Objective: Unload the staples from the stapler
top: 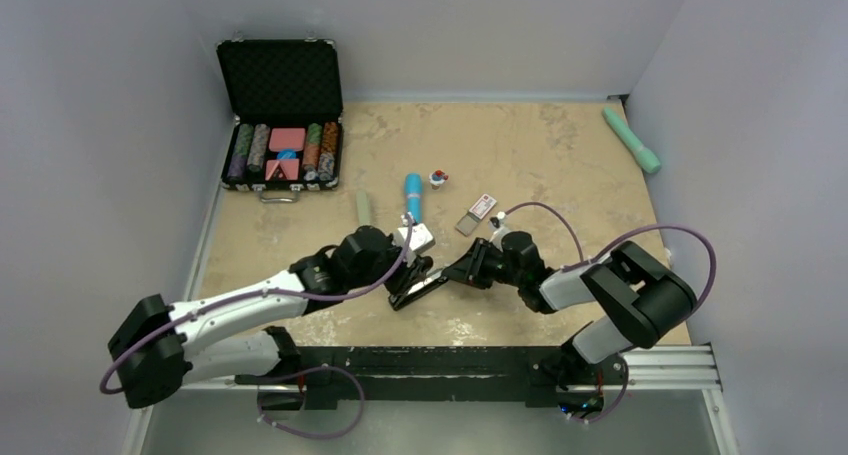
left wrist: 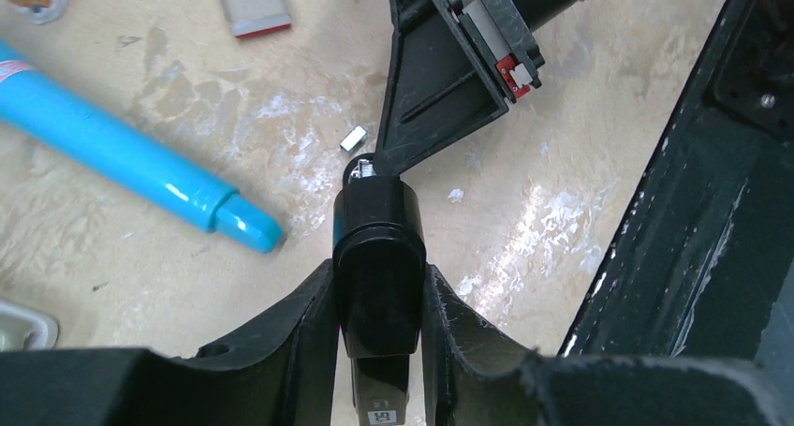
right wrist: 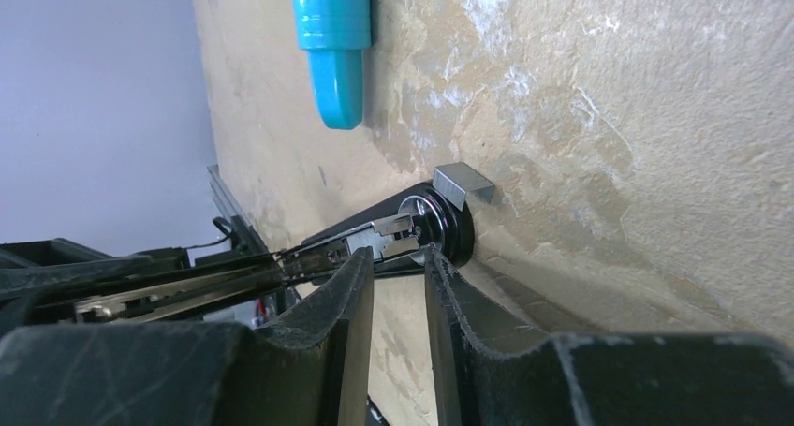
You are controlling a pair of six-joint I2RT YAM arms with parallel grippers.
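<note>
The black stapler [top: 420,290] lies low over the table's near middle. My left gripper [top: 415,272] is shut on its rear end, which sits between the fingers in the left wrist view [left wrist: 379,267]. My right gripper [top: 463,267] is at the stapler's nose; in the right wrist view [right wrist: 401,262] its fingers stand a narrow gap apart, with the metal magazine tip [right wrist: 389,237] just beyond them. A short strip of staples [right wrist: 463,183] lies on the table beside the nose, and it also shows in the left wrist view [left wrist: 352,139].
A blue tube [top: 413,195] lies just behind the stapler. An open case of poker chips [top: 282,115] is at the back left. A green tube [top: 632,140] is at the back right. A small card [top: 477,213] and a small red-white piece [top: 438,178] lie behind the grippers.
</note>
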